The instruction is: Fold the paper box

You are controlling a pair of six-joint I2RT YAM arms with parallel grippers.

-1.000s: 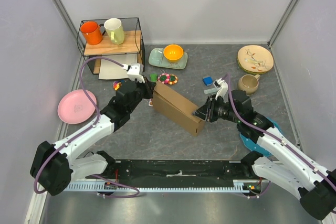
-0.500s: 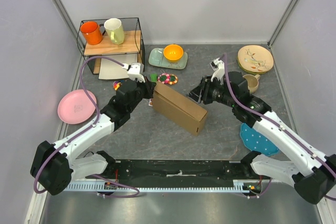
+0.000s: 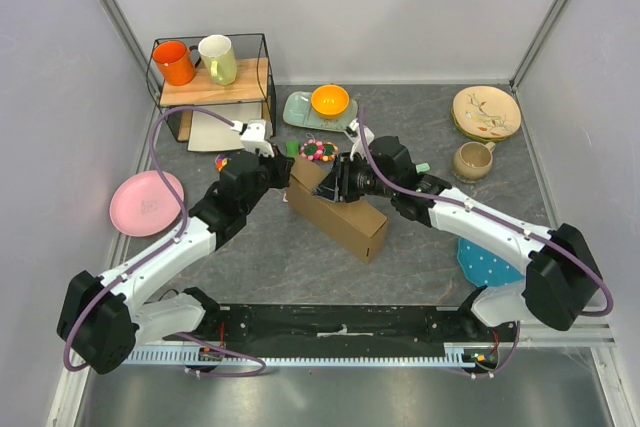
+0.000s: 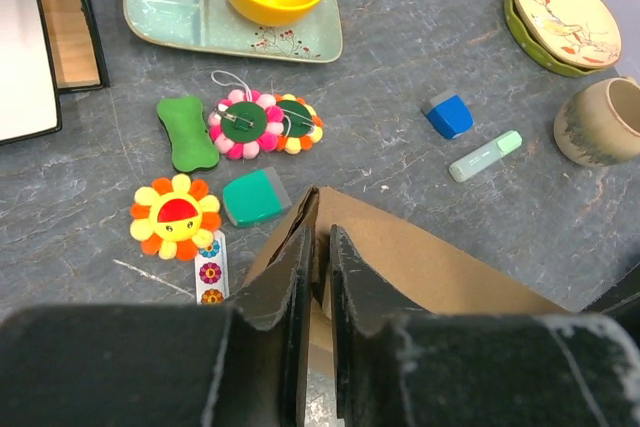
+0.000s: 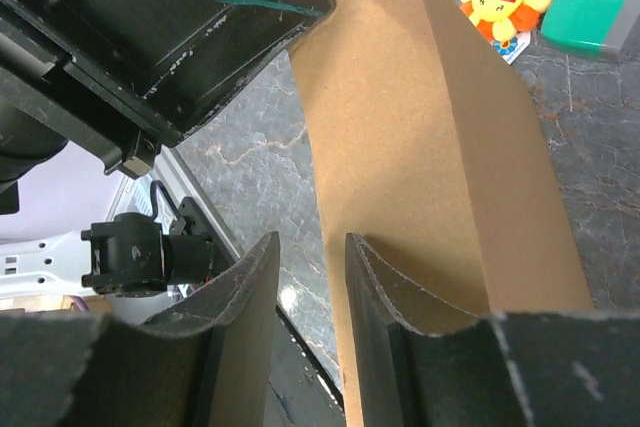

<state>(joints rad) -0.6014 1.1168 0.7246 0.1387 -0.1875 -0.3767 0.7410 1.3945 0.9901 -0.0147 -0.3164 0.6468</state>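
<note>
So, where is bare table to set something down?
Bare table lies between the cardboard box and the black base rail, and at the back between the green tray and the stacked plates. It is crowded behind the box, around the toys.

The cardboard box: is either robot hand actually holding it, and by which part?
The left gripper pinches the paper box by a thin flap edge at one end. The right gripper sits over the box's long edge with its jaws apart, not clamped.
</note>
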